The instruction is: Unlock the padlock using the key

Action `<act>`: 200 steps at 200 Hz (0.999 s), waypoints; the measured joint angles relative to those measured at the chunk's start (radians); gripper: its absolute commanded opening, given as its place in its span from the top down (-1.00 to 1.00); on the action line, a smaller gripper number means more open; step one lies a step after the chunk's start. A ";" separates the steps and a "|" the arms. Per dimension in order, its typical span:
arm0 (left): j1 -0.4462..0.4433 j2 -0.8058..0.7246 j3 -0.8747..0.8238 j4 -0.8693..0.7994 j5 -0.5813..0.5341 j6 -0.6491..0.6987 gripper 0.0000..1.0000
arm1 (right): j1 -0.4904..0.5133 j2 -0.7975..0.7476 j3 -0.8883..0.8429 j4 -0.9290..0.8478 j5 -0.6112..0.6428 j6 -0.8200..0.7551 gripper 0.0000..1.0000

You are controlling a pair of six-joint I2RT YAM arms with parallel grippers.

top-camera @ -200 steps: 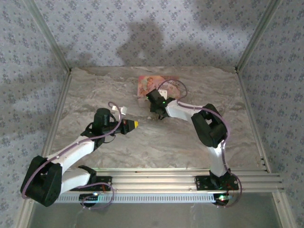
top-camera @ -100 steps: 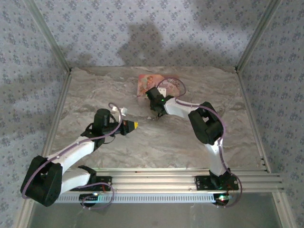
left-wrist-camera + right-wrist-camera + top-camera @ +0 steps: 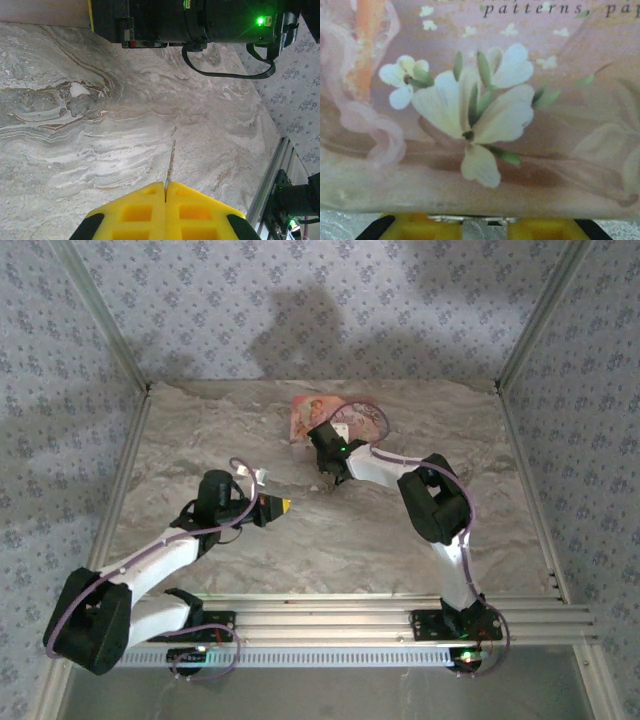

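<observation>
My left gripper (image 3: 165,187) (image 3: 283,505) is shut on the key (image 3: 171,157), whose thin blade sticks out ahead between the yellow fingertips, above bare marble. My right gripper (image 3: 484,226) (image 3: 326,472) stands at the near edge of the pink flower-printed box (image 3: 480,100) (image 3: 312,415). Between its yellow fingers (image 3: 420,229) sits a small grey metal piece with a thin silver bar, the padlock (image 3: 481,232), and both fingers press against its sides. The box and the fingers hide most of the padlock.
The right arm's black body (image 3: 200,20) crosses the top of the left wrist view. A patterned wall (image 3: 300,90) and a metal rail (image 3: 270,190) lie to its right. A small white piece (image 3: 300,451) is fixed to the right gripper. Aluminium rails (image 3: 400,620) edge the near side.
The right gripper has crept slightly toward the pink box and its jaws have narrowed onto the padlock. The left arm with the key has stayed put.
</observation>
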 measured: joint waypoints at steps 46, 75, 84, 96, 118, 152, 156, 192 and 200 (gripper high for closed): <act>-0.013 0.000 -0.014 -0.002 0.006 0.066 1.00 | 0.001 -0.061 -0.019 -0.080 -0.147 0.015 1.00; -0.037 0.000 -0.048 0.008 0.006 0.119 1.00 | 0.002 -0.114 -0.047 -0.119 -0.299 0.044 1.00; -0.040 0.003 -0.057 0.010 0.006 0.129 1.00 | 0.002 -0.130 -0.050 -0.137 -0.341 0.051 1.00; -0.041 0.016 -0.059 0.019 0.006 0.137 1.00 | 0.002 -0.151 -0.054 -0.156 -0.393 0.055 1.00; -0.043 0.056 -0.059 0.060 0.007 0.138 1.00 | -0.010 -0.193 -0.055 -0.190 -0.497 0.058 1.00; -0.056 0.117 -0.059 0.124 0.006 0.145 1.00 | -0.044 -0.264 -0.058 -0.223 -0.654 0.069 1.00; -0.058 0.121 -0.059 0.132 0.006 0.148 1.00 | -0.048 -0.270 -0.060 -0.225 -0.670 0.069 1.00; -0.064 0.143 -0.059 0.220 -0.010 0.178 1.00 | -0.087 -0.312 -0.086 -0.232 -0.801 0.089 1.00; -0.064 0.145 -0.059 0.239 -0.014 0.182 1.00 | -0.094 -0.318 -0.091 -0.233 -0.821 0.096 1.00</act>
